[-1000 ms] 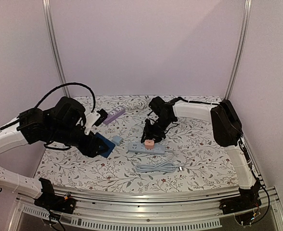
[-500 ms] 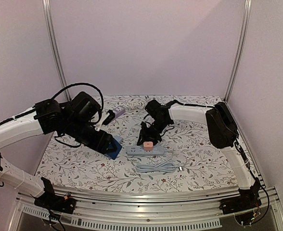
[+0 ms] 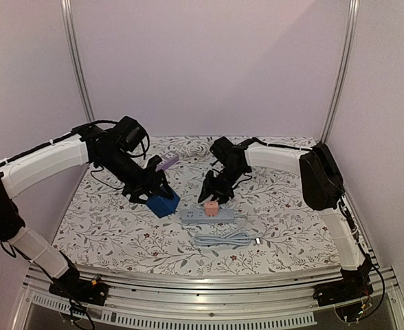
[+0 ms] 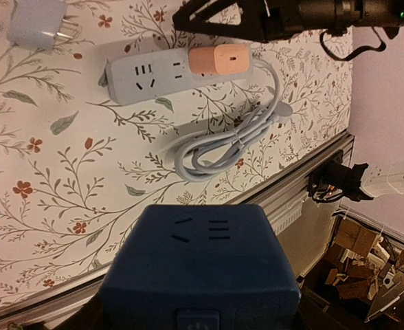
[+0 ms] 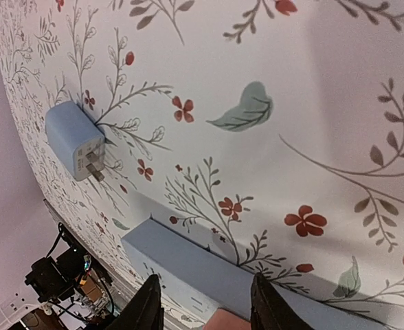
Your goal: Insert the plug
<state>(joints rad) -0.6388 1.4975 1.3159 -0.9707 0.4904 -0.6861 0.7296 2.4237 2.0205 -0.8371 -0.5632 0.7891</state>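
A pink plug (image 3: 212, 206) stands seated in the grey power strip (image 3: 207, 214) at mid-table. My right gripper (image 3: 211, 194) hovers right over it, open. In the right wrist view its fingers (image 5: 152, 306) straddle the plug (image 5: 229, 322), with a gap on the left side. My left gripper (image 3: 155, 198) is shut on a dark blue socket cube (image 3: 163, 205) just left of the strip. The cube (image 4: 198, 268) fills the bottom of the left wrist view and hides the fingers. Beyond it lie the strip (image 4: 147, 75) and the plug (image 4: 219, 60).
The strip's grey cable (image 3: 222, 239) lies coiled in front of it. A small light-blue adapter (image 5: 75, 141) lies on its side left of the strip. A purple block (image 3: 166, 162) rests at the back. The table's front rail (image 3: 209, 282) is near.
My left arm has swung right and forward, bringing the blue cube close to the strip's left end. The right gripper's fingers have spread slightly around the pink plug.
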